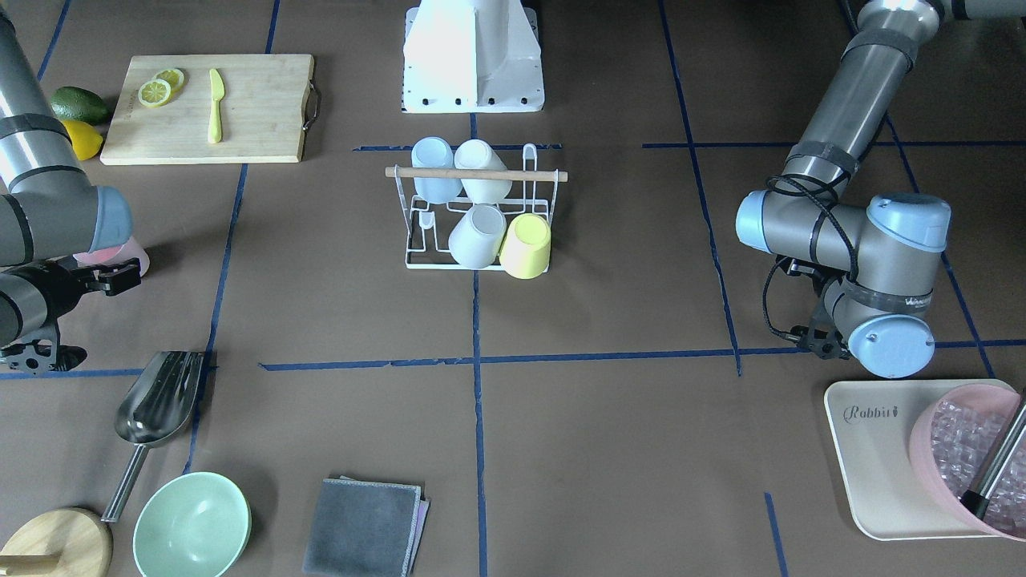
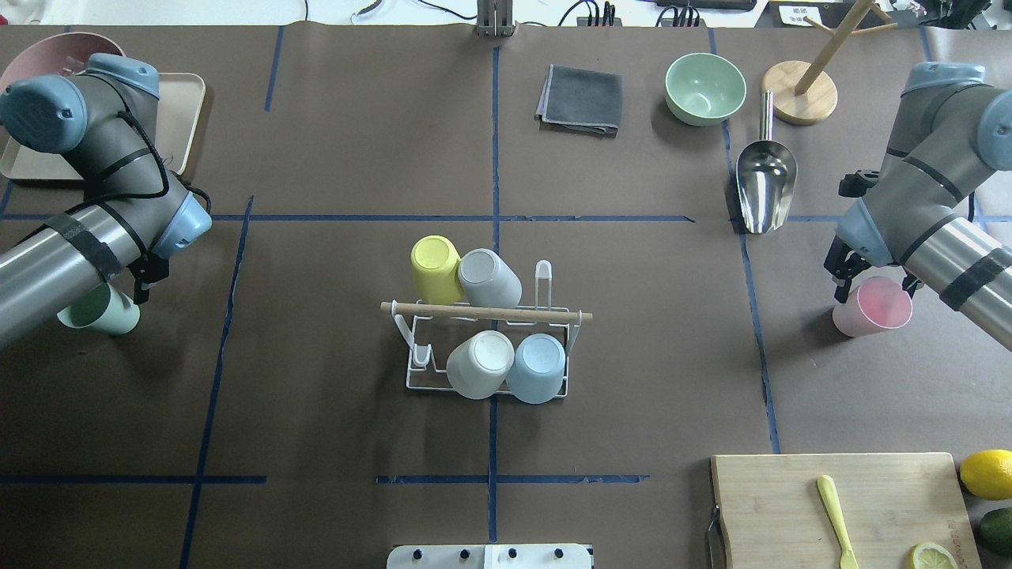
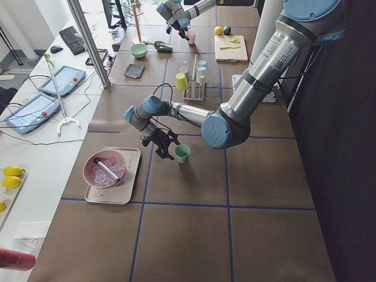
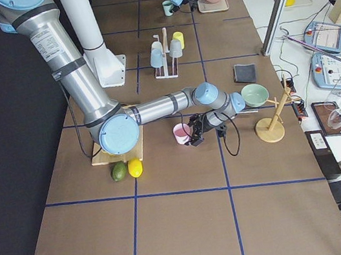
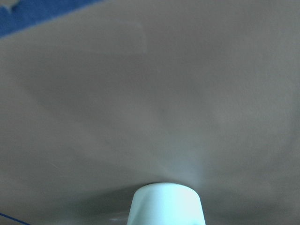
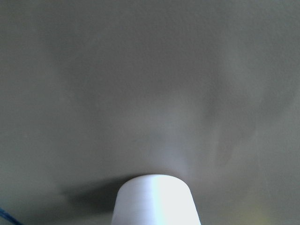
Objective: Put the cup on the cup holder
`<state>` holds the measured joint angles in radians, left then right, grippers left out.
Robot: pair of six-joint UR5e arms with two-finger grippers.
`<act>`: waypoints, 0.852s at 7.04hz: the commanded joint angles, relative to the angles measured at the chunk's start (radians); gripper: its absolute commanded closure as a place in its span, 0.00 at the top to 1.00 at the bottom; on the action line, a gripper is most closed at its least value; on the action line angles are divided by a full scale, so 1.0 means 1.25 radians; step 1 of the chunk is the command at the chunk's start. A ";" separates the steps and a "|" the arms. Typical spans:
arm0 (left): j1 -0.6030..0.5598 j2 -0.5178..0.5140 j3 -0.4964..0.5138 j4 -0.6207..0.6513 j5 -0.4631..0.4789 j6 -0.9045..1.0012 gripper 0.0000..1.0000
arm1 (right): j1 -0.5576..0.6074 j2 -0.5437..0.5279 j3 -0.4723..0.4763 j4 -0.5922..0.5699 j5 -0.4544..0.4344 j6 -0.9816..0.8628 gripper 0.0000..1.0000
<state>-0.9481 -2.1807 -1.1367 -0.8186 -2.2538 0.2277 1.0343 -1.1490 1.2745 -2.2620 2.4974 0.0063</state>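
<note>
The white wire cup holder with a wooden rod stands mid-table and carries a yellow cup, a grey cup, a white cup and a light blue cup. My left gripper is low at the table's left, open at a green cup, whose base fills the bottom of the left wrist view. My right gripper is low at the right, open at a pink cup, which also shows in the right wrist view. Both cups sit at table level.
A metal scoop, a green bowl, a grey cloth and a wooden stand lie at the far right. A cutting board with a knife, a lemon and an avocado is near right. A tray holds a pink ice bowl.
</note>
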 commanded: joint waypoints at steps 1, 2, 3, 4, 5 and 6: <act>0.003 0.006 0.001 0.014 0.000 0.002 1.00 | -0.005 -0.010 -0.001 0.000 0.000 -0.066 1.00; 0.004 0.015 0.002 0.013 0.003 0.002 1.00 | -0.004 -0.016 -0.001 -0.002 0.001 -0.114 1.00; 0.006 0.018 0.004 0.013 0.003 0.002 1.00 | -0.005 -0.021 -0.005 -0.002 0.001 -0.134 1.00; 0.015 0.029 0.004 0.013 0.003 0.002 1.00 | -0.005 -0.021 -0.018 -0.002 0.002 -0.157 1.00; 0.020 0.036 0.004 0.013 0.002 0.002 1.00 | -0.005 -0.021 -0.024 -0.001 0.004 -0.162 1.00; 0.022 0.039 0.004 0.014 0.002 0.003 1.00 | -0.013 -0.021 -0.033 -0.002 0.025 -0.162 1.00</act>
<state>-0.9261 -2.1393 -1.1322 -0.8019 -2.2514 0.2305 1.0251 -1.1744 1.2462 -2.2635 2.5077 -0.1888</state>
